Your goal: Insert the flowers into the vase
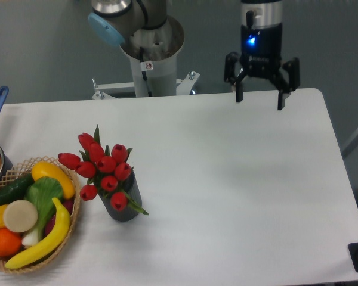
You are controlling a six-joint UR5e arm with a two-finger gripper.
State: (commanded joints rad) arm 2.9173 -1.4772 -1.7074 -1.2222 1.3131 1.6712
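White table [238, 196] fills the view before a grey wall. Wicker basket [71, 223] of fruit and vegetables sits just left of the vase [126, 205]. Gripper [260, 98] hangs well apart from the vase, up right near the table's far edge, fingers spread and released, grasping nothing. Flowers [104, 167] stand inside the vase, leaning left.

A plain grey-blue wall [42, 47] fills the space behind the gripper [260, 98]. Below the gripper spreads a white table [238, 202] with rounded corners, evenly lit, with dim floor [352, 107] beyond its right edge
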